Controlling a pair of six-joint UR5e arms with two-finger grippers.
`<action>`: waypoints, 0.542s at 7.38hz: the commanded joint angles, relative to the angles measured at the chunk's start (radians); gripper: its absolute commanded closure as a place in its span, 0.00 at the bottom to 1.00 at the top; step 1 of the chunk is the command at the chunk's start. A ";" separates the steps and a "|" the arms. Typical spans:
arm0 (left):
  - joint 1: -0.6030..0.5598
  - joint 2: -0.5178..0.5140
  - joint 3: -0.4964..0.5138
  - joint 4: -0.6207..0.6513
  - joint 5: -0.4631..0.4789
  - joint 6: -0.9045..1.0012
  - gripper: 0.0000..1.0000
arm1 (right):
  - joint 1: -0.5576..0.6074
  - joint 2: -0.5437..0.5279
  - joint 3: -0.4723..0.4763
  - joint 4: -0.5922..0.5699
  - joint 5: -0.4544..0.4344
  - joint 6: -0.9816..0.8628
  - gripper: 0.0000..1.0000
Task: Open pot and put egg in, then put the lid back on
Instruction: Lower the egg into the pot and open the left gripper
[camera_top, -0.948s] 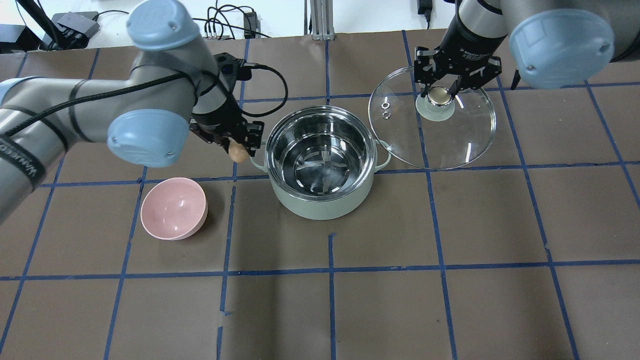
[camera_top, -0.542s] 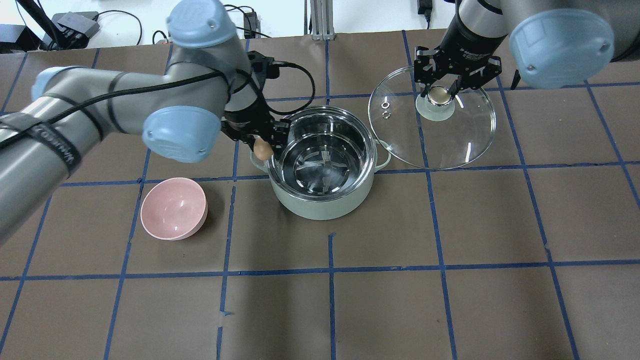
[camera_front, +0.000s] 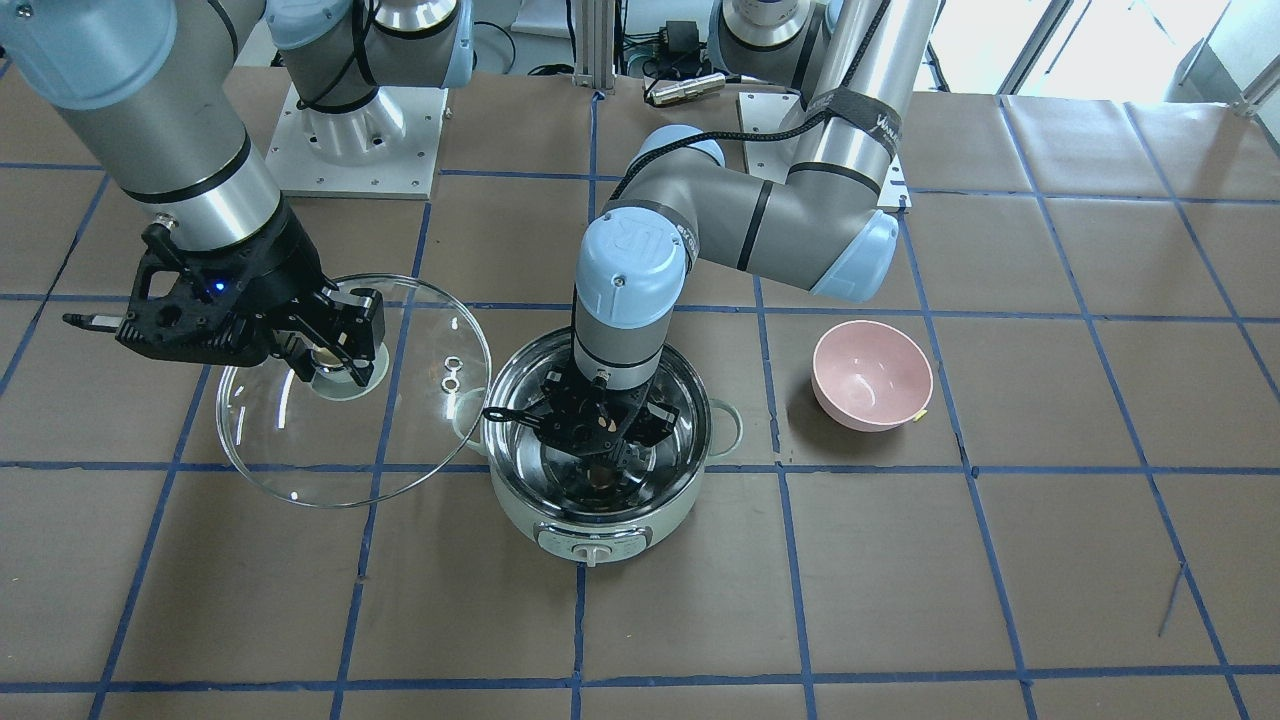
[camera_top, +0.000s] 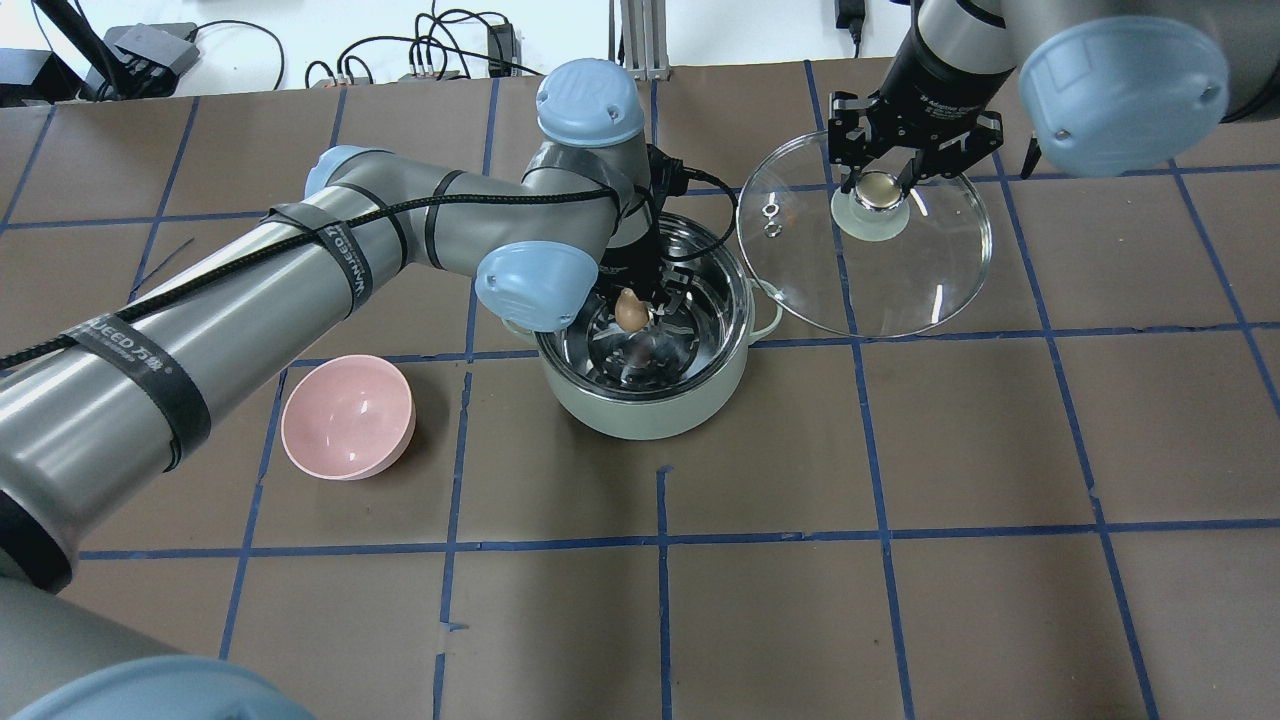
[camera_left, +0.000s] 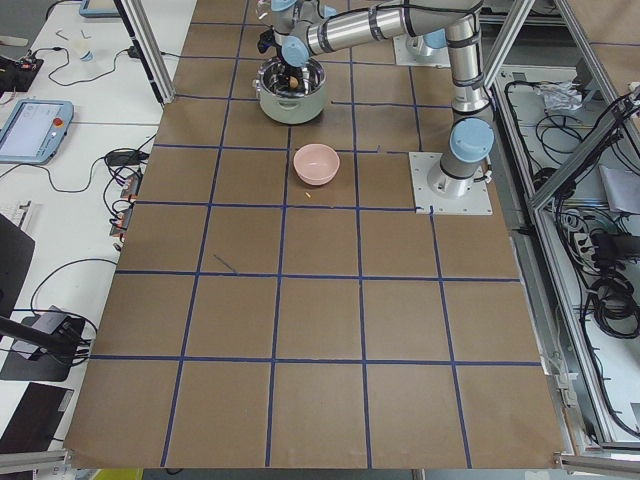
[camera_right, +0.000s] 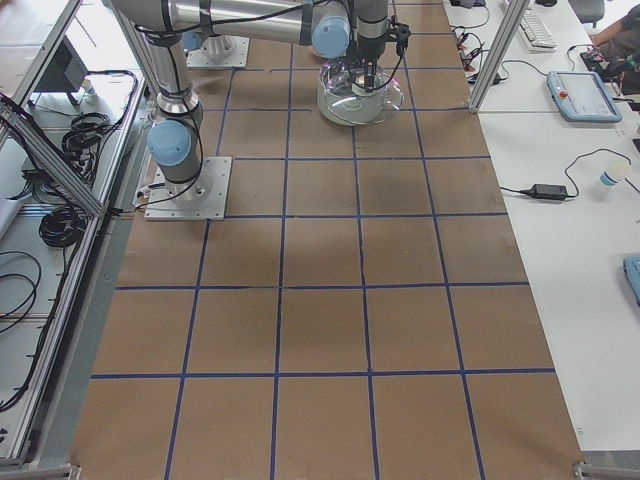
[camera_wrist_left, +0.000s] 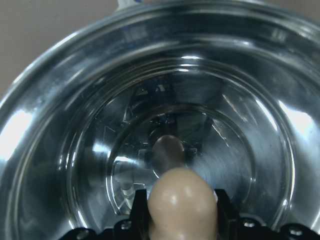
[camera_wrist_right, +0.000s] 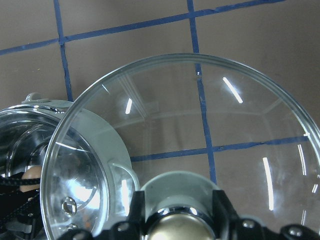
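Left end effector (camera_wrist_left: 182, 214): reaches down inside the pot's mouth, its two fingers clamped on the egg from either side.
Egg (camera_top: 629, 311): held small end down between those fingers, within the rim and over the shiny steel floor, where the wrist view shows its dark reflection.
Pot (camera_top: 650, 412): stands uncovered near the middle of the table (camera_top: 900, 560), its control knob facing away from the robot.
Right end effector (camera_top: 879, 186): closed around the beige knob at the lid's centre.
Lid (camera_top: 905, 285): held roughly level by that knob on the robot's right of the pot, clear of the opening; its near edge overlaps the pot's right loop handle from above.
Pink bowl (camera_top: 347, 417): sits upright on the table on the robot's left of the pot, well apart from it.
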 joint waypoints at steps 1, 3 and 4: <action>0.000 0.023 0.011 -0.008 0.003 0.001 0.05 | 0.000 0.000 0.002 0.000 0.000 0.000 0.66; 0.031 0.105 0.021 -0.095 0.000 0.005 0.01 | 0.005 0.000 0.002 0.000 -0.004 0.005 0.66; 0.052 0.169 0.021 -0.170 0.000 0.005 0.00 | 0.017 0.000 0.005 -0.003 -0.001 0.038 0.66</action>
